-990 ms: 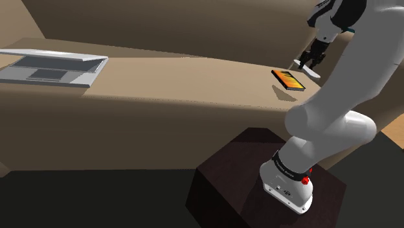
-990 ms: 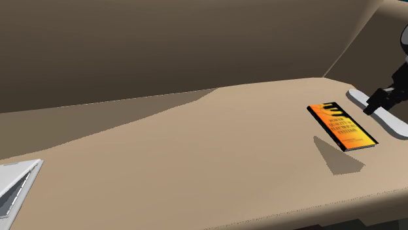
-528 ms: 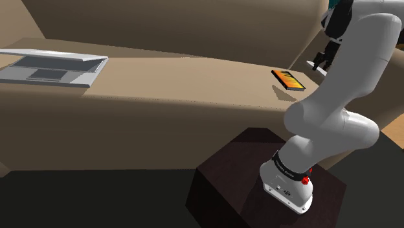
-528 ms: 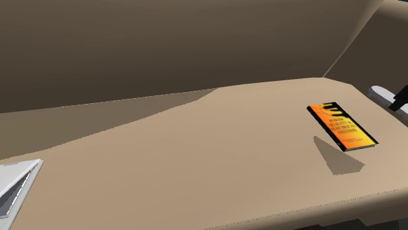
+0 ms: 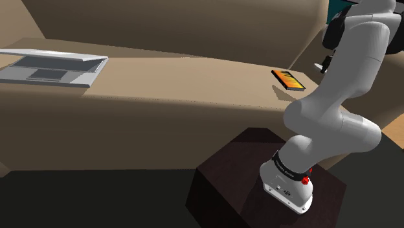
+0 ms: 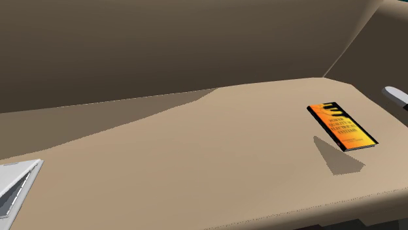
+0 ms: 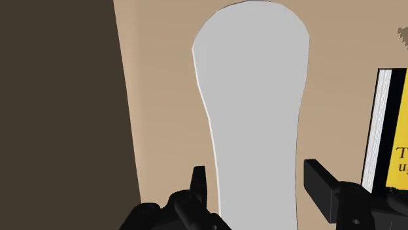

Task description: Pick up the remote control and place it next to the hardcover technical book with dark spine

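Observation:
The remote control (image 7: 252, 111) is a plain light-grey, elongated slab. My gripper (image 7: 259, 186) is shut on it, one black finger against each long side near its middle. Its tip (image 6: 394, 95) pokes in at the second exterior view's right edge, above the tan surface. The book (image 6: 342, 125) lies flat with an orange cover and dark spine, left of that tip. It also lies near the surface's right end (image 5: 288, 79) in the shoulder view. From the wrist, the book's white page edge (image 7: 382, 131) lies just beyond the right finger.
An open grey laptop (image 5: 52, 68) sits at the far left of the tan surface (image 5: 194, 78); its corner (image 6: 13, 186) shows in the second exterior view. A tall tan back wall (image 6: 163, 46) rises behind. The dark stand (image 5: 246, 175) is below the surface's front edge.
The remote has left its spot beside the book, carried toward the second exterior view's right edge. The white arm has swung upright, further to the shoulder view's right.

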Controlling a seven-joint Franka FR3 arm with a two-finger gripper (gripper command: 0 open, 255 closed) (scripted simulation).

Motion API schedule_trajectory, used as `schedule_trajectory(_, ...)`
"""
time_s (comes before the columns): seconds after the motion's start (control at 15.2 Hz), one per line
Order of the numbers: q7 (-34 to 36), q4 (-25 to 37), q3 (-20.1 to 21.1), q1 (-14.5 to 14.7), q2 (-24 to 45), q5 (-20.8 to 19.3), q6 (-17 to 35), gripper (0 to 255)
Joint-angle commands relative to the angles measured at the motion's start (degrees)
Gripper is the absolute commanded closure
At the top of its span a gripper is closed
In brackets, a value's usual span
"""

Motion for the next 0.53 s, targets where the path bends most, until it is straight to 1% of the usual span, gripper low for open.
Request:
schedule_trajectory(0.0,-0.3,-1.2,0.1,0.0,0.2,0.1,1.4,255)
schedule_trajectory(0.46,-0.7,-5.3,0.4,0.5,1.1,0.7,6.2,255)
